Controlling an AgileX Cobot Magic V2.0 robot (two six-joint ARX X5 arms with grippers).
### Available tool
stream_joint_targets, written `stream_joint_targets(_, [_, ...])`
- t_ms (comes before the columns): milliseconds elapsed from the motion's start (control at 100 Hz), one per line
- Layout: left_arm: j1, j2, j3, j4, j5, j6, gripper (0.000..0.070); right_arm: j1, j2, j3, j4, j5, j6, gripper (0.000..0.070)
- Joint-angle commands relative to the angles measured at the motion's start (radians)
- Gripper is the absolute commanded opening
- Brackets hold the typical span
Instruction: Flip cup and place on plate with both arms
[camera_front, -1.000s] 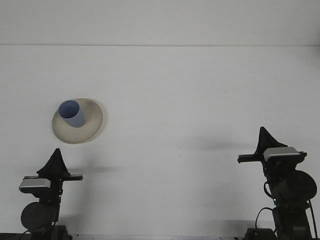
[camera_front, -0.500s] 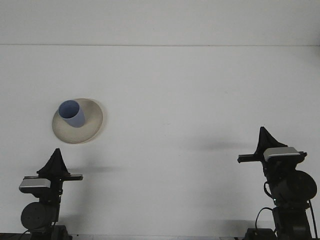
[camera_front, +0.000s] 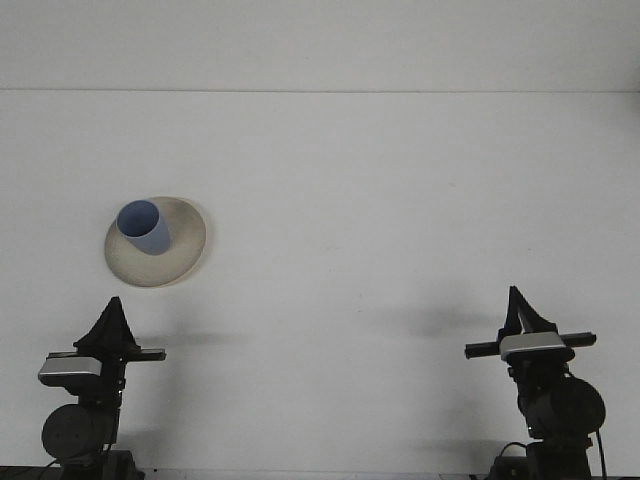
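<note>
Item 1, nearest you: left gripper at 7 o'clock. Its fingers meet in a closed point and it carries nothing. You find it parked low at the table's near edge, just short of the plate, which suits a rest pose.

Item 2: right gripper at 5 o'clock, also pinched to a point and empty, well apart from the crockery.

Item 3: table, white, bare across its middle and far side.

Item 4, farther out: plate at 10 o'clock, beige, shallow. It holds one thing only.

Item 5: cup, blue, standing mouth up on the plate's far-left part. Your view into its mouth shows no contents. By this layout the placement looks done.
</note>
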Motion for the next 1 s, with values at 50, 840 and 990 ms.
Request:
stream_joint_targets(50, [0.0,-0.001,-0.02,0.01,-0.004,-0.003,0.0013,0.001,-0.121,-0.09,0.01,0.01,-0.042,0.0])
stream_joint_targets(840, [0.0,-0.001,-0.02,0.009,-0.005,-0.003,0.0013,0.0,-0.279,-0.236,-0.004,0.059,-0.138,0.0])
stream_joint_targets(990, [0.0,-0.001,-0.02,0.009,-0.005,-0.003,0.0013,0.0,-0.279,-0.236,-0.004,0.059,-0.138,0.0])
